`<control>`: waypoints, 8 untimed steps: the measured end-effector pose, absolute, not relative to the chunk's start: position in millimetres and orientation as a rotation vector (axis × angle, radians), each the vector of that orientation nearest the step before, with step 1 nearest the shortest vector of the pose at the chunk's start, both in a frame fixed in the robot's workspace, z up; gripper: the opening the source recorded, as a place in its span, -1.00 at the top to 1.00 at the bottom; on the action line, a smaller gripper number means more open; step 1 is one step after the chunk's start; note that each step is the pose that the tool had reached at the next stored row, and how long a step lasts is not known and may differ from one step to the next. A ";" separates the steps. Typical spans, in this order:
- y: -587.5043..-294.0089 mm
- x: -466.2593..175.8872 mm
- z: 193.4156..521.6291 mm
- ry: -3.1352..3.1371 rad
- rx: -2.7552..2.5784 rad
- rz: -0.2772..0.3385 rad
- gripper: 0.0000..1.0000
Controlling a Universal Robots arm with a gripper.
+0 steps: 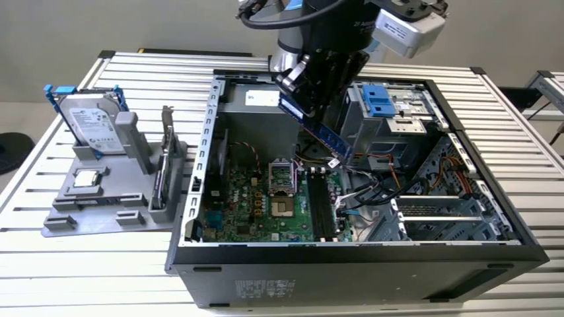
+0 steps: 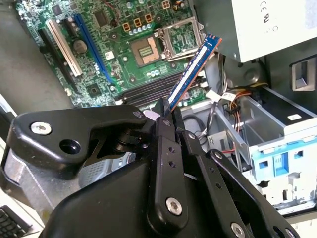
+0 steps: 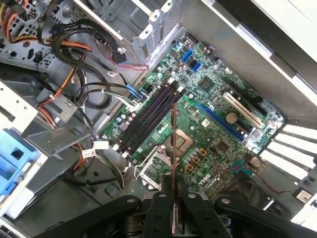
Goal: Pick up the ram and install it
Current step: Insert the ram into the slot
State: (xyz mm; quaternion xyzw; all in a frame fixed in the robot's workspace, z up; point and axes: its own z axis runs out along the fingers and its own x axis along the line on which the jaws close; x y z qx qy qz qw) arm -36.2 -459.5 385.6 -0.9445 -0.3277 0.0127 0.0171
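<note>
The end effector [image 1: 304,92] is clenching the ram [image 1: 333,137] near its middle, upper centre in the exterior view; it looks light, stiff and fragile, best held by its edges.

The arm [image 1: 308,30] reaches down from the top of the exterior view. The hand [image 1: 304,92] points straight down. In the second wrist view the black fingers [image 2: 166,148] are clamped together on the ram [image 2: 190,73]. The ram sticks out beyond their tips, slanting downward, and the hand hangs in mid-air.
</note>
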 end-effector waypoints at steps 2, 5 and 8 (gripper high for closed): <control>-459.5 -36.2 385.5 -1.003 -2.941 0.039 1.00; -459.5 -36.2 385.5 -0.980 -2.948 0.039 1.00; -459.5 -36.3 385.6 -0.958 -2.955 0.038 1.00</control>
